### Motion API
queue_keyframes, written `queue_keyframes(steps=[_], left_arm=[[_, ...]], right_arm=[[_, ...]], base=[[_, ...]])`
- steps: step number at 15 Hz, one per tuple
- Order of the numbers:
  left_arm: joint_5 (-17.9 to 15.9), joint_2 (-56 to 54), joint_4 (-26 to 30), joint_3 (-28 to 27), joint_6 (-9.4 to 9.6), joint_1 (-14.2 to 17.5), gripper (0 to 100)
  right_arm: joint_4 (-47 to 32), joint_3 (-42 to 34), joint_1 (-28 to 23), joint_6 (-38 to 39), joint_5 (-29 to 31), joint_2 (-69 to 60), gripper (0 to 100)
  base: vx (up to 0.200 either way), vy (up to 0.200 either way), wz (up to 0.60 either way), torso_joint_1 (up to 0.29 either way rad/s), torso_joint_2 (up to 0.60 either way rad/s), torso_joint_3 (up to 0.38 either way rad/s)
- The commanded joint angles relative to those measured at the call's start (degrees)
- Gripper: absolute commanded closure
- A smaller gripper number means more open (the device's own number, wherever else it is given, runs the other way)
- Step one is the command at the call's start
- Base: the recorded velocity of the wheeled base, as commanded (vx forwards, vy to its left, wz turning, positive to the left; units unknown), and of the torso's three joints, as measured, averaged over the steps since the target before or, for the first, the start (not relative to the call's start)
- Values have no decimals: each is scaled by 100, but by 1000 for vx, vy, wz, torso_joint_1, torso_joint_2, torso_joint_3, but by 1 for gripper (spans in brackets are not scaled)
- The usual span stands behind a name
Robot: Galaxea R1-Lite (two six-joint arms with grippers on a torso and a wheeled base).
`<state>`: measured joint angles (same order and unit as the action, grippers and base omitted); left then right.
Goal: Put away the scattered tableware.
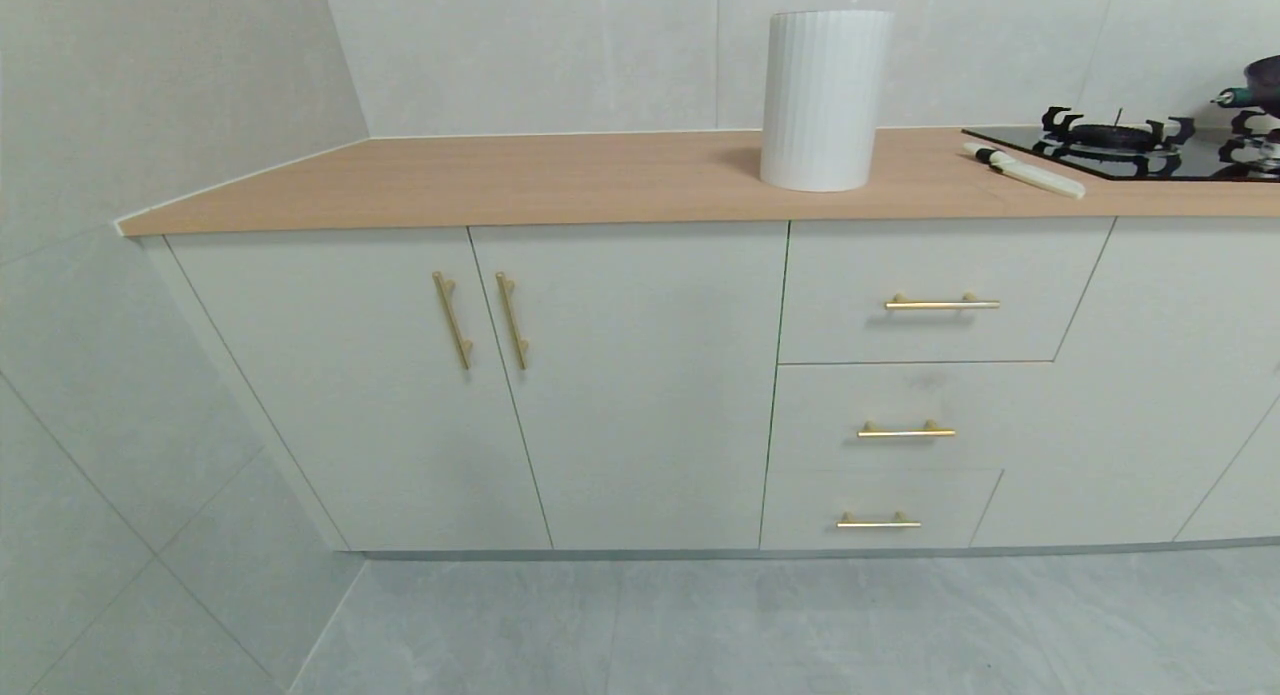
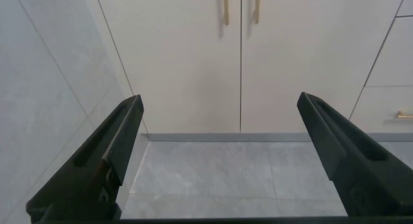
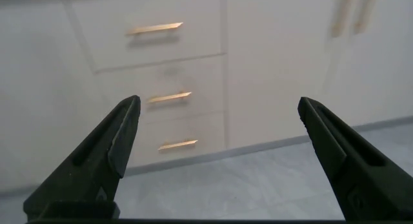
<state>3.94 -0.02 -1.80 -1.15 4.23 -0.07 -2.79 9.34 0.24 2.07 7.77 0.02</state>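
A cream knife [image 1: 1025, 170] lies on the counter [image 1: 500, 180] just right of the white ribbed holder [image 1: 823, 100], between it and the stove [image 1: 1120, 145]. The left gripper [image 2: 219, 98] is spread wide and empty before the doors [image 2: 241, 56] below and left of the holder. The right gripper [image 3: 218, 99], also spread and empty, faces the drawers [image 3: 155, 28] beneath the holder.

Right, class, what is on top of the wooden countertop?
The countertop holds a white ribbed cylinder, a pale knife-like utensil and a black gas hob. The cylinder's wall hides whatever is inside it.
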Motion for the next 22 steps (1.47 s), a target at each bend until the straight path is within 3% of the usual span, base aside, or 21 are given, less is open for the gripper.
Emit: queue_keyframes(steps=[1, 4, 6, 8, 11, 19, 22], left_arm=[[2, 2, -4, 0, -1, -1, 0], [2, 2, -4, 0, -1, -1, 0], [2, 2, -4, 0, -1, -1, 0], [2, 2, -4, 0, -1, -1, 0], [2, 2, -4, 0, -1, -1, 0], [19, 2, -4, 0, 34, -1, 0], [19, 2, 5, -8, 34, -1, 0]], right_arm=[[622, -916, 2, 65, -926, -2, 0], [613, -934, 2, -49, -1216, -2, 0], [578, -934, 2, -524, -1374, -2, 0], [481, -934, 2, -998, -1023, -2, 0], [279, -934, 2, -269, -900, 6, 0], [279, -934, 2, -234, -873, -2, 0], [279, -934, 2, -234, -873, -2, 0]], base=[[0, 0, 0, 0, 0, 0], [0, 0, 0, 0, 0, 0], [0, 0, 0, 0, 0, 0], [0, 0, 0, 0, 0, 0], [0, 0, 0, 0, 0, 0], [0, 0, 0, 0, 0, 0], [200, 0, 0, 1, 1, 2]])
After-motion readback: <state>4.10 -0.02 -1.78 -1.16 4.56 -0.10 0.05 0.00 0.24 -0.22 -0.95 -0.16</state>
